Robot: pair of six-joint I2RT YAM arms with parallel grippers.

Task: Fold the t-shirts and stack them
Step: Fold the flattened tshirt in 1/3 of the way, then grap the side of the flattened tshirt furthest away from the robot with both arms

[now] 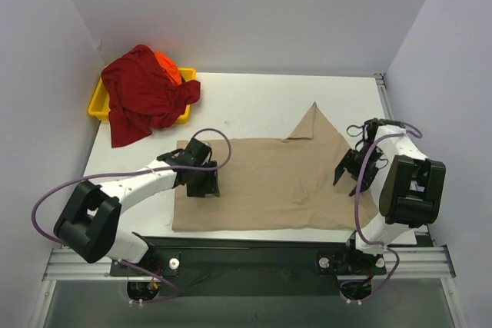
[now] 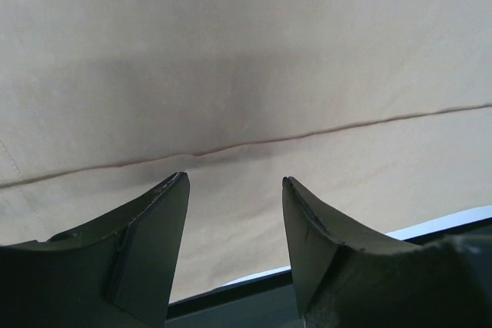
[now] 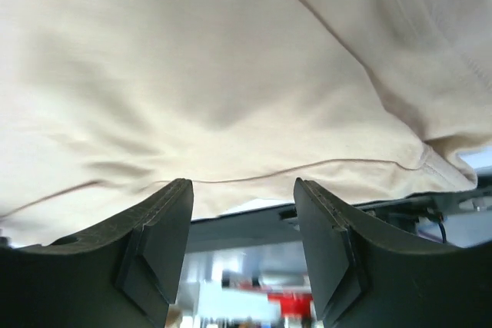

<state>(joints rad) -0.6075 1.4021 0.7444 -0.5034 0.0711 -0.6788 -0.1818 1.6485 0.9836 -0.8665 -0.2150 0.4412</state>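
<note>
The tan t-shirt lies spread flat on the white table, with one corner folded up into a peak at the back. It fills the left wrist view and the right wrist view. My left gripper is open and empty, low over the shirt's left part. My right gripper is open and empty over the shirt's right edge. The dark red t-shirt lies crumpled over the yellow tray at the back left. The bright orange t-shirt peeks out beneath it.
The table's near edge with a dark rail runs just in front of the tan shirt's hem. White walls close in on the left, back and right. Bare table lies behind the shirt.
</note>
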